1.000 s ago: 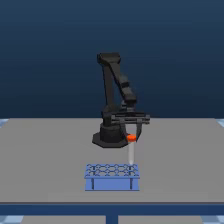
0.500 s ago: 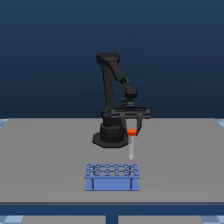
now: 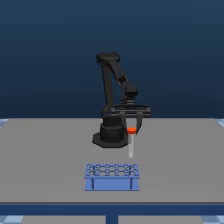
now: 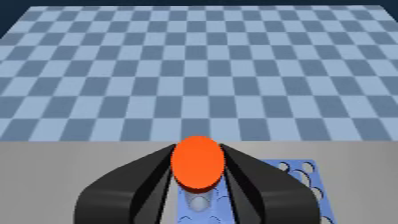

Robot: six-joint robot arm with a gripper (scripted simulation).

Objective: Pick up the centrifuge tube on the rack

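This is no real room but a computer-made test scene set up like a lab bench. A flat grey table (image 3: pixel 45 160) stands against a plain dark-blue backdrop. At twelve o'clock on the table a black robot arm (image 3: pixel 114 105) is bolted by its round base. At six o'clock, near the front edge, sits a light-blue rack (image 3: pixel 112 176) with a grid of round holes, lab ware for tubes. In the wrist view, beyond the table edge, the floor (image 4: pixel 195 65) is a flat blue-grey checkerboard, all evenly lit and without texture.
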